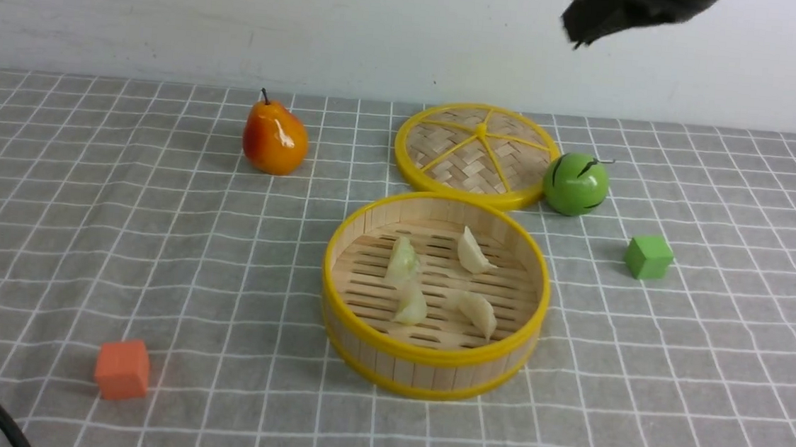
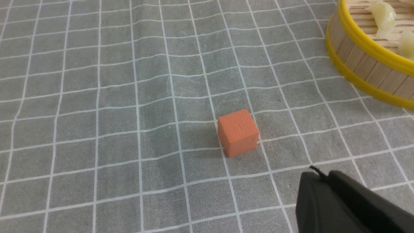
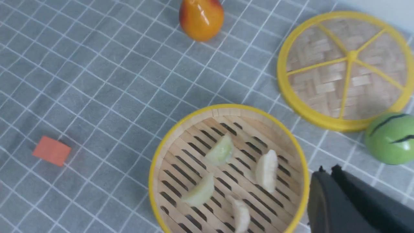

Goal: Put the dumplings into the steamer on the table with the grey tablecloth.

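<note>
All four dumplings [image 1: 475, 252] lie in the steamer [image 1: 430, 357] mid-table, none left on the cloth [image 1: 156, 233], so the task looks done; the left gripper [image 2: 318, 176] and right gripper [image 3: 326, 170] are both clenched, holding nothing.

Bright, even light, soft shadows, glare on the pear [image 1: 274, 139]; right wrist view slightly blurred.

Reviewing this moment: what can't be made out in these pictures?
Right gripper: front view, blurred and cut by the top edge.
Left gripper: left wrist view, mostly cut by the frame edge; jaw opening unreadable.
Dumplings: left wrist view, only two partly show; the frame edge cuts the steamer.
</note>
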Motion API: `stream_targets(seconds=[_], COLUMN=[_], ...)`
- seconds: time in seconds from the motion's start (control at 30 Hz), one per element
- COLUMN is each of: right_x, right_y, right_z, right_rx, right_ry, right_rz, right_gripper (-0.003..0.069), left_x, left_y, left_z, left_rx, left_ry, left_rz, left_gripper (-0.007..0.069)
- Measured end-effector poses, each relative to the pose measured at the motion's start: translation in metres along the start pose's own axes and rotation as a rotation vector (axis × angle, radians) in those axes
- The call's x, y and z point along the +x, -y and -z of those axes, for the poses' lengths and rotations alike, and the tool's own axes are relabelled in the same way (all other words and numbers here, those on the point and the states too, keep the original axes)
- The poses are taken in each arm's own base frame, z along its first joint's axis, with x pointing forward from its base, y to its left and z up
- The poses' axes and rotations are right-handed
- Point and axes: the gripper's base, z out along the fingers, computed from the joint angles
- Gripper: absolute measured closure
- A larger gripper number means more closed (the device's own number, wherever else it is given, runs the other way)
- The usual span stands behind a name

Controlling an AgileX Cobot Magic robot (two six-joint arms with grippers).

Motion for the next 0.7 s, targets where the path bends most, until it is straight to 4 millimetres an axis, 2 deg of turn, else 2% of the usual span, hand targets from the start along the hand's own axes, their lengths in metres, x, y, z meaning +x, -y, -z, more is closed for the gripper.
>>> stream_targets(seconds=[0.07, 0.2, 0.23, 0.33, 0.37, 0.5, 0.6, 0.63, 0.7], right_x=[0.01, 0.036, 0.055, 0.094, 0.101, 0.153, 0.195, 0.216, 0.243], right_y=[-0.003, -0.003, -0.001, -0.002, -0.002, -0.007, -0.012, -0.014, -0.015], right_z=[0.026, 0.045, 0.046, 0.061, 0.063, 0.077, 0.083, 0.083, 0.082], right_rx=[0.045, 0.119, 0.154, 0.22, 0.234, 0.266, 0.279, 0.282, 0.291], right_ry=[-0.012, -0.066, -0.104, -0.085, -0.061, 0.1, 0.313, 0.376, 0.503], right_rz=[0.028, 0.045, 0.045, 0.047, 0.055, 0.064, 0.082, 0.084, 0.096], right_gripper=[0.0676, 0.0673, 0.0671, 0.0669, 0.0669, 0.0666, 0.0664, 0.0664, 0.0663], left_x=[0.0, 0.0, 0.0, 0.0, 0.0, 0.0, 0.0, 0.0, 0.0], left_y=[0.0, 0.0, 0.0, 0.0, 0.0, 0.0, 0.0, 0.0, 0.0], left_z=[0.0, 0.0, 0.0, 0.0, 0.0, 0.0, 0.0, 0.0, 0.0], left_rx=[0.0, 0.0, 0.0, 0.0, 0.0, 0.0, 0.0, 0.0, 0.0], left_ry=[0.0, 0.0, 0.0, 0.0, 0.0, 0.0, 0.0, 0.0, 0.0], left_rz=[0.0, 0.0, 0.0, 0.0, 0.0, 0.0, 0.0, 0.0, 0.0], left_gripper=[0.0587, 0.0587, 0.0587, 0.0586, 0.0585, 0.0579, 0.0575, 0.0574, 0.0569])
